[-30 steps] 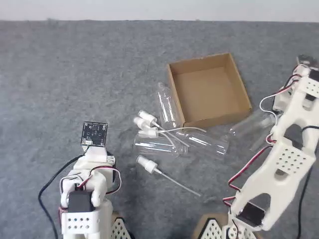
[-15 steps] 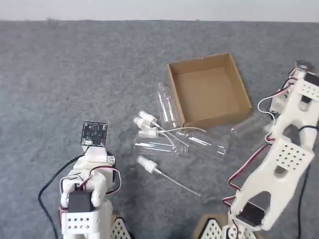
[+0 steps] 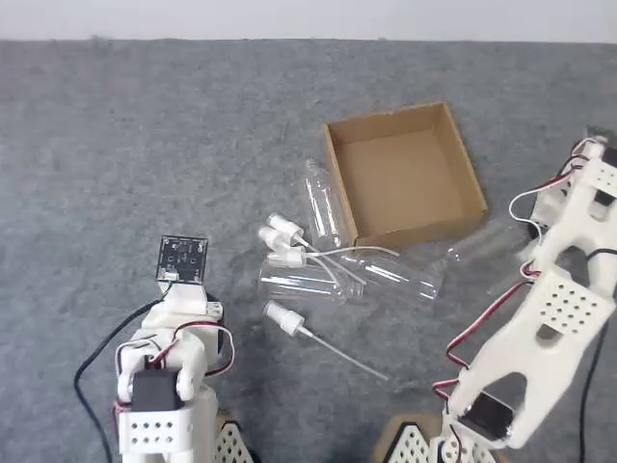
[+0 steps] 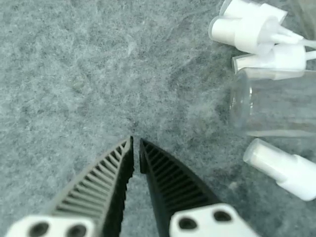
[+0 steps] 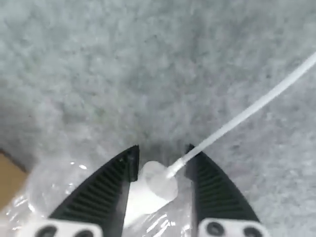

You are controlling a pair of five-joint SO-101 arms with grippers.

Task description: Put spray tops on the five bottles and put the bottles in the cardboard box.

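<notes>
A grey carpet covers the table. An open cardboard box sits right of the middle. Five clear plastic bottles lie on the carpet outside it, the fifth partly hidden by the right arm. The first bottle lies along the box's left wall. The second bottle and third bottle lie on their sides in front of the box. The fourth bottle lies off the box's near right corner, close to the right arm. Three spray tops cluster between the first and second bottles. A single spray top lies just in front of the second bottle, its thin tube trailing to the right. The left arm sits folded at the near left, well apart from the box. The left gripper hangs over bare carpet, its jaws almost touching and holding nothing, with the second bottle's closed base nearby. The right gripper is spread, one jaw on each side of a white spray top. It is not clearly pressing on the spray top. A thin white tube runs from that spray top across the carpet.
</notes>
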